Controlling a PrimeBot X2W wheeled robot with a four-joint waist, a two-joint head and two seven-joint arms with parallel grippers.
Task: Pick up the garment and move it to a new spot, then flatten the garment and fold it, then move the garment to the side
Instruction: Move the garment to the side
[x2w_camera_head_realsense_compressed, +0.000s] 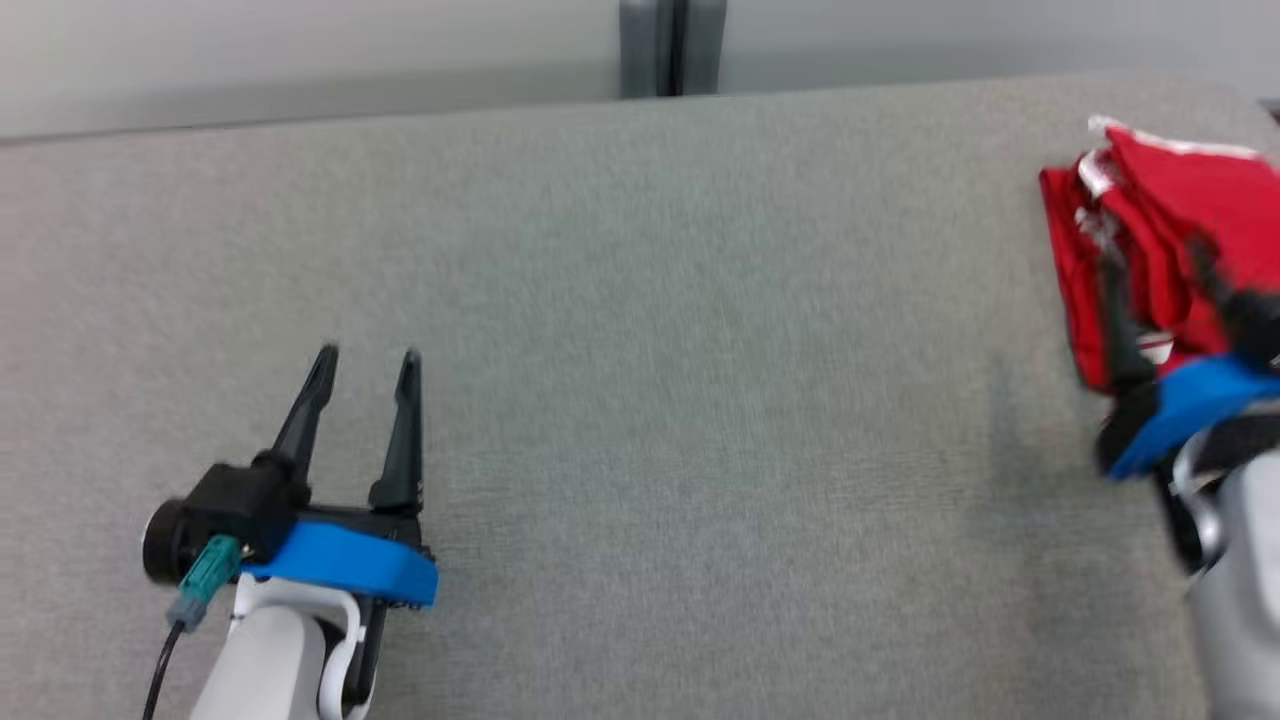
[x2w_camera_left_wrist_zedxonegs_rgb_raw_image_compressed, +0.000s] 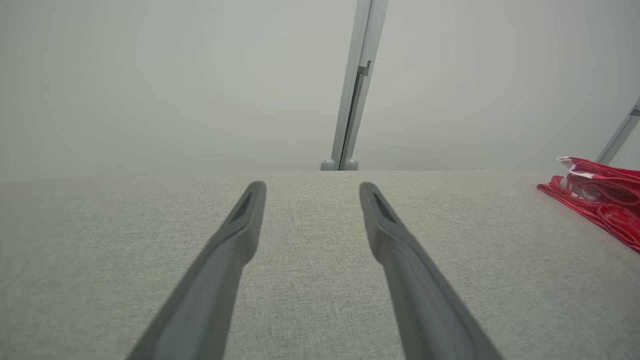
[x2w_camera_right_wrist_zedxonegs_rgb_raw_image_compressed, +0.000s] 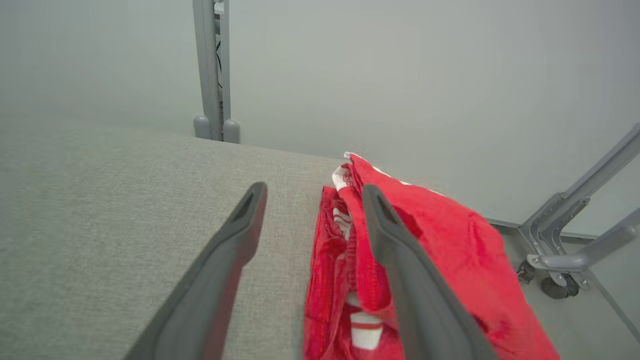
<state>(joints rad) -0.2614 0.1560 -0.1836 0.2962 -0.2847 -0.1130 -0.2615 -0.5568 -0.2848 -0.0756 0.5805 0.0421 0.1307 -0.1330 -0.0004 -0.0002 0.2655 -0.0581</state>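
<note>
The red garment is bunched at the far right edge of the tabletop, its long axis laid roughly along the fingers of the right pincer, which is spread wide over it and grips nothing. The left pincer is likewise held open and empty, well apart to the left, so the right arm is judged the nearer

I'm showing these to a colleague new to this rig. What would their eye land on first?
The bright red garment, bunched with white trim at the far right edge of the grey table, stands out at once. The right gripper hangs open at it, one finger over the red fabric. The left gripper, also open, sits over bare table at the head view's lower left.
</note>
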